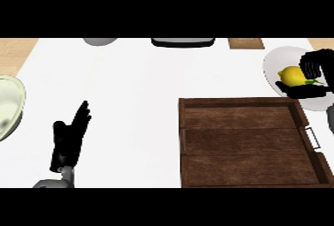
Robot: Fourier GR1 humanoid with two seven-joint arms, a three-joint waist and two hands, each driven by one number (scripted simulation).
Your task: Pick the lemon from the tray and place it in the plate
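Right hand [317, 59] is at the far right corner of the worktop [130, 88], its fingers and thumb curled round the lemon [292, 76]. The lemon is over the grey plate [277, 59] by the right edge; whether it touches the plate cannot be told. The wooden tray [235, 102] lies in the near right corner, just beside that plate. The left hand [68, 141] rests open, fingers straight, near the near left corner. A pale green bowl [9, 106] lies at the left edge.
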